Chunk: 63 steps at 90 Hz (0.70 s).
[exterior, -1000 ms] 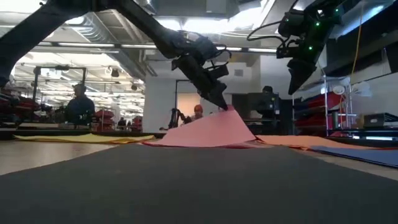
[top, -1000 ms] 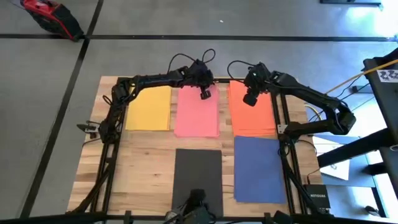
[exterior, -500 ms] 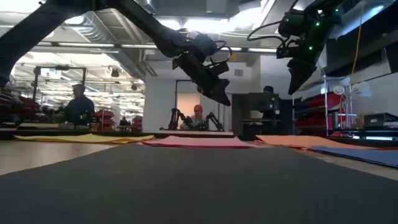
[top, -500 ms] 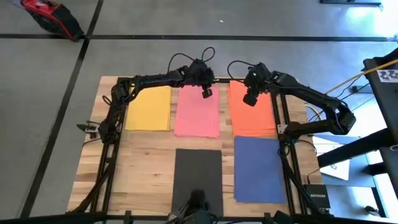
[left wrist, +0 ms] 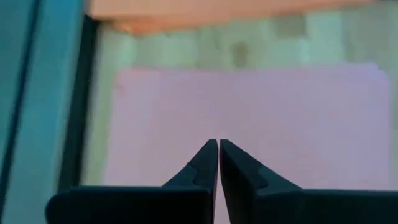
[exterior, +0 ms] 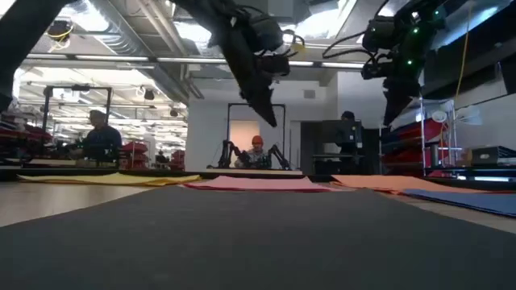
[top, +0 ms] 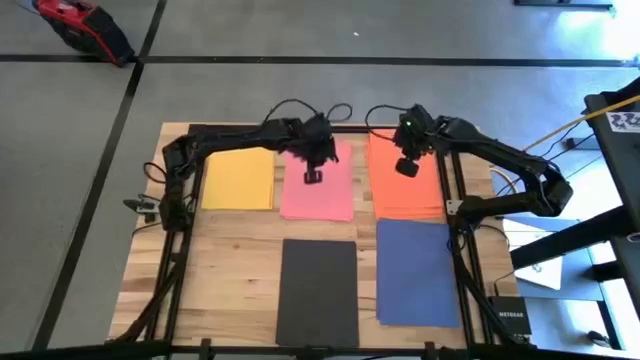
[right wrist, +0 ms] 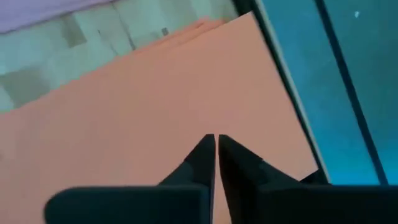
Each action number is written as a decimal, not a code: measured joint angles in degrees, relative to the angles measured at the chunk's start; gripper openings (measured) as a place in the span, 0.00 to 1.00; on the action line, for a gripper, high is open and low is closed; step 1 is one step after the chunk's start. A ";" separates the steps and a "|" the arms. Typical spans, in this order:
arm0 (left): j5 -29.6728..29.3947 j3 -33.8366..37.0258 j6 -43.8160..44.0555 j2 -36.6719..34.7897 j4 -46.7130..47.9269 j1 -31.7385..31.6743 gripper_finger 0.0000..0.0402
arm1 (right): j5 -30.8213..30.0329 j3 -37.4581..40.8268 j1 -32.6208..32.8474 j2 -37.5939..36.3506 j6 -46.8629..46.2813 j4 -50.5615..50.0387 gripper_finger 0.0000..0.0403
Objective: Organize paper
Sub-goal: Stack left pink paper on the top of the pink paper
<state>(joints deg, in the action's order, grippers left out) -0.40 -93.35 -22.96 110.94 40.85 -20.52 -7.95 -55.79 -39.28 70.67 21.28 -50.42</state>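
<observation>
High view: pink paper (top: 317, 181) lies flat, lengthwise front-to-back; left gripper (top: 312, 176) above it, fingers together.

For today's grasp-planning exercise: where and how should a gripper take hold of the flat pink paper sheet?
Probably at a corner or short edge of the flat pink paper sheet, coming from above: it lies flush on the wooden table, so only an edge offers anything to pinch.

The high view looks straight down on the whole table (top: 240, 270); the low view sits at tabletop height, facing the room. Each wrist camera looks closely down — left on the pink sheet (left wrist: 261, 118), right on the orange sheet (right wrist: 143, 124) — both seen from above too.
</observation>
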 joint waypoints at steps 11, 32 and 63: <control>2.43 4.65 3.21 -2.81 -0.13 2.04 0.00 | 2.24 0.60 4.02 -0.07 -3.21 -0.21 0.00; 5.66 17.98 10.67 -8.42 -11.81 6.24 0.00 | 3.76 11.77 8.96 -0.04 -12.43 9.63 0.00; 5.61 27.34 17.05 -8.93 -21.84 11.70 0.00 | 1.90 23.31 12.10 -0.01 -19.77 18.62 0.00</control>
<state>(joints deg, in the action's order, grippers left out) 5.21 -66.01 -5.91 102.02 19.01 -8.82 -6.04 -32.48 -27.18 70.66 1.51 -31.80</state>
